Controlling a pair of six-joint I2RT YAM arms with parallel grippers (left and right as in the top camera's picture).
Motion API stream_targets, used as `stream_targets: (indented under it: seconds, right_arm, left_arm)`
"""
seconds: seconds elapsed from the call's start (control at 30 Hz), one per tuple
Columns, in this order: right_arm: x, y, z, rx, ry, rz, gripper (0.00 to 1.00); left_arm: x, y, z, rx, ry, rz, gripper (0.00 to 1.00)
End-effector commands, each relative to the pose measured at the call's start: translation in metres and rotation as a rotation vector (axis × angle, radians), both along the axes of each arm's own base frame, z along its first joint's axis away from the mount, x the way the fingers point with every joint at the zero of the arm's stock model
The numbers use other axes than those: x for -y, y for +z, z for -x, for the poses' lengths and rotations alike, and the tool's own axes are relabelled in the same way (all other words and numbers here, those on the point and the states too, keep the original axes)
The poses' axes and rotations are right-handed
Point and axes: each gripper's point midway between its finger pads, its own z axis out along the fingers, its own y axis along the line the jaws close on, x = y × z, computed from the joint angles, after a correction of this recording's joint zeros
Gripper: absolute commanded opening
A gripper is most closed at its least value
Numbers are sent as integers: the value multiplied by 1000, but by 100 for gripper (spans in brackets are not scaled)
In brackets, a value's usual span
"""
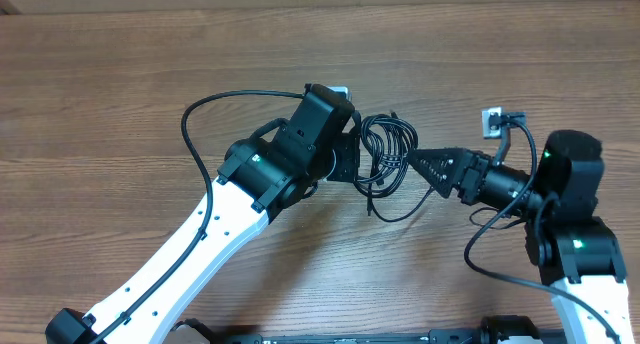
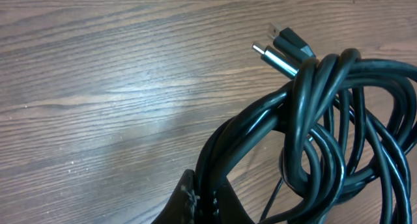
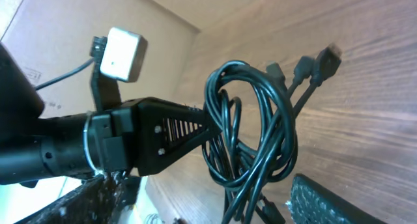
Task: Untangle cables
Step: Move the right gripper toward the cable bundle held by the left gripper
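The cables (image 1: 385,159) form a black looped bundle at mid-table, held up between the two arms. My left gripper (image 1: 352,159) is shut on strands at the bundle's left side. In the left wrist view its fingers (image 2: 195,201) pinch the cords, and the loops (image 2: 326,133) spread to the right with two plug ends (image 2: 280,48) sticking out above. My right gripper (image 1: 420,169) points at the bundle from the right. In the right wrist view it (image 3: 202,191) stands open, its fingers (image 3: 339,201) on either side of the hanging loops (image 3: 254,133).
The wooden table (image 1: 150,74) stretches out to the left and back. A cardboard wall (image 3: 65,28) stands behind it. The left arm's own thick wire (image 1: 200,134) arcs out to the left. The right arm's wire (image 1: 490,244) loops near its base.
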Motion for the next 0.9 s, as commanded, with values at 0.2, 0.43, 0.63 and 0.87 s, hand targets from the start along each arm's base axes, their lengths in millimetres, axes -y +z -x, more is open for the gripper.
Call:
stream_targets:
  seconds: [0.2, 0.43, 0.63, 0.87]
  right_arm:
    - [-2, 6, -3, 34, 35, 4, 75]
    - [0, 4, -5, 29, 19, 13, 59]
    - [0, 3, -4, 22, 18, 14, 56]
    - [0, 1, -3, 12, 18, 14, 56]
  left_arm:
    - [7, 26, -1, 202, -256, -88, 4]
    - [11, 32, -6, 281, -333, -123, 4]
    - [15, 41, -14, 328, -320, -103, 4]
    - [23, 56, -23, 514, -486, -202, 4]
